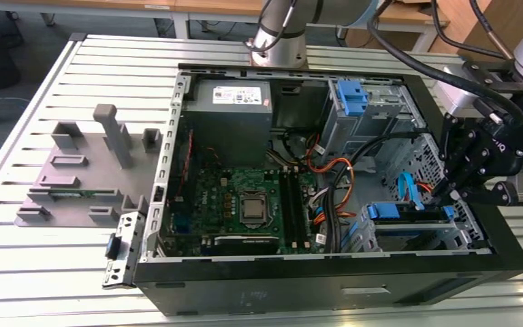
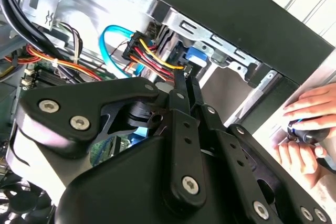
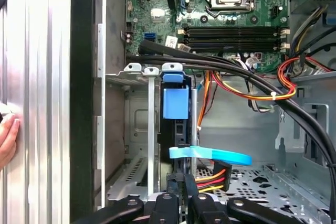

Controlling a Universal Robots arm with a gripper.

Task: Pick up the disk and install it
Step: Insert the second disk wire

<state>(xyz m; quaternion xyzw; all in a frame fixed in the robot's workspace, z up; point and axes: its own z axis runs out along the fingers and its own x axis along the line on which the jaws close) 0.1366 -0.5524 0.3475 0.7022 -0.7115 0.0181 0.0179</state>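
The disk, with its blue plastic bracket, sits in the drive cage at the front corner of the open computer case, on the exterior view's right. In the first wrist view I see the disk edge-on between the cage rails. My gripper reaches into the case right at that cage. In both wrist views its fingers lie close together, shut. The gripper has its tips at the disk's near end, and in the second wrist view the gripper points at the blue bracket. Whether the tips pinch anything is hidden.
A blue flat cable and red-yellow power wires crowd the cage. The motherboard, grey power-supply box and a tall blue latch fill the case. A grey fixture lies left. A person's hand rests outside the case wall.
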